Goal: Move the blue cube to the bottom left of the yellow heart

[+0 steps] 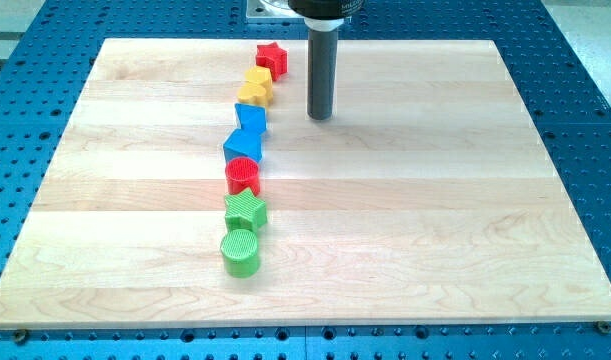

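Blue cube (242, 148) sits on the wooden board (405, 240), left of the board's centre, as one member of a curved column of blocks that runs from the view's top toward the view's bottom.

Column order, top to bottom:
1. Red star (272, 58), nearest the board's top edge.
2. Yellow block (259, 77), shape unclear, just below and left of the red star.
3. Yellow heart (252, 94), touching or nearly touching the yellow block.
4. Blue block (251, 119), shape unclear, directly below the yellow heart.
5. Blue cube, just below the blue block and slightly to the view's left.
6. Red cylinder (242, 176), against the blue cube's lower side.
7. Green star (245, 211).
8. Green cylinder (239, 252), lowest in the column.

My tip (320, 117) stands upright on the board, to the view's right of the column, level with the blue block and clear of every block. It is up and to the right of the blue cube. The rod carries no jaws, so it grasps nothing.

The board rests on a blue perforated table (585, 120).
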